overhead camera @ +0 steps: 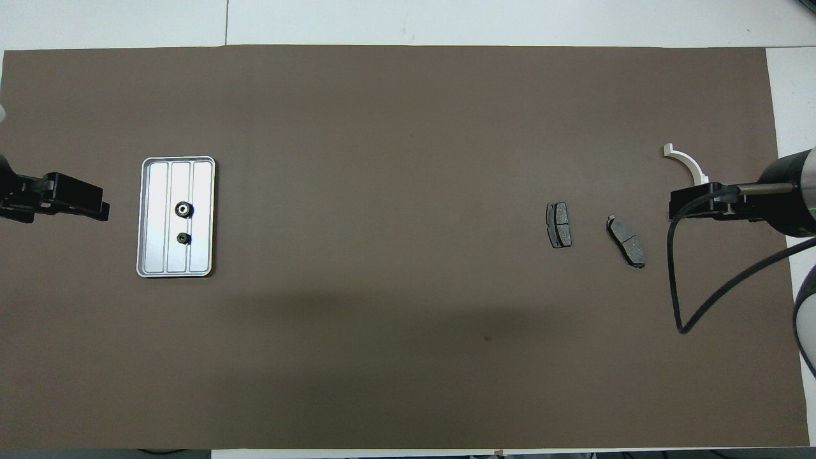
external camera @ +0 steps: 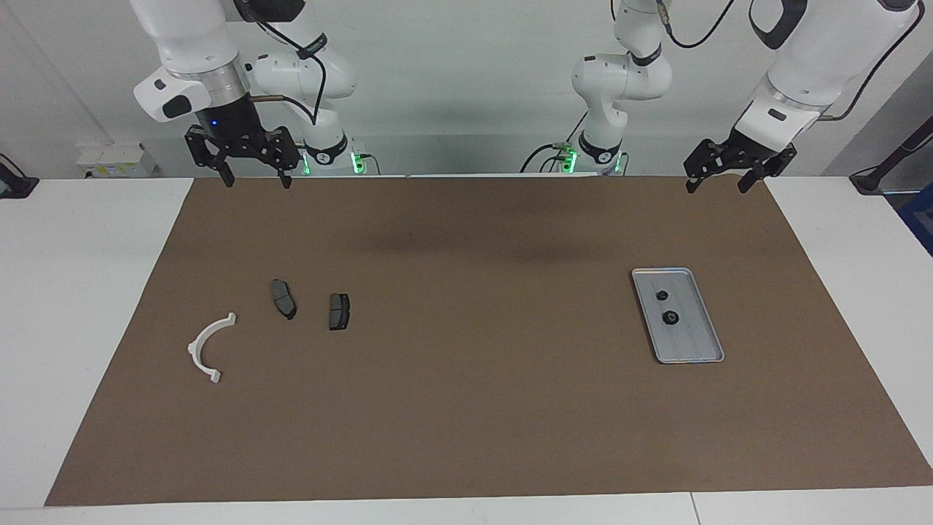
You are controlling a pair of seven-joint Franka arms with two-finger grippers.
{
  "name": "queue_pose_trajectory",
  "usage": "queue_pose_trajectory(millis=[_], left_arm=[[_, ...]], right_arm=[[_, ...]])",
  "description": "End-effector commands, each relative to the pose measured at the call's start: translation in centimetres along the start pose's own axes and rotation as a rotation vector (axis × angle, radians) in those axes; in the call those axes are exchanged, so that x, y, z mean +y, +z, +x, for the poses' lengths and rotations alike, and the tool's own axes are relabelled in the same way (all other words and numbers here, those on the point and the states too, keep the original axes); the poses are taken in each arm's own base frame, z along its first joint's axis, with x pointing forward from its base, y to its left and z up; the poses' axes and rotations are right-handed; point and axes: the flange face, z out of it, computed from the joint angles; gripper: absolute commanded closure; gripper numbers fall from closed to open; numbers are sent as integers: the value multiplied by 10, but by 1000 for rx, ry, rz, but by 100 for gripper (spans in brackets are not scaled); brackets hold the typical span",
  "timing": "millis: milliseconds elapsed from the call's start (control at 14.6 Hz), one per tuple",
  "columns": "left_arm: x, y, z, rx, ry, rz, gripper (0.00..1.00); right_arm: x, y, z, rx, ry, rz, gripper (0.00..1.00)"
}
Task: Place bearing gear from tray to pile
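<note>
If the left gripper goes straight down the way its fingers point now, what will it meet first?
Probably the metal tray. The open left gripper hangs high over the mat; the ridged silver-grey metal tray lies about beneath it, though depth is uncertain.

mat point(external camera: 466, 408) mid-span bare | tray point(external camera: 711, 350) — pile point(external camera: 339, 311) well apart

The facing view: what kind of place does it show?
Probably a robotics lab workbench. Two white robot arms stand at a white table covered by a brown mat, with a ridged silver metal tray and dark grey brake-pad-like plates laid out.
</note>
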Motion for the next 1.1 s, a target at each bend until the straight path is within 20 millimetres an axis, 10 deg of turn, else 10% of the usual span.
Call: queue_pose_trajectory(millis=[0, 412, 549, 1029], left_arm=[[0, -5, 0, -1, 12, 8, 0], [-24, 18, -8, 41, -12, -2, 0], [-52, 62, -8, 82, -20, -4, 2], [-59, 250, 24, 114, 2, 19, 5]], right_arm=[[3, -3, -4, -6, -16, 1, 0], [2, -5, -5, -3, -18, 3, 0], [1, -6, -5, 0, -19, 3, 0], [2, -9, -7, 6, -18, 3, 0]])
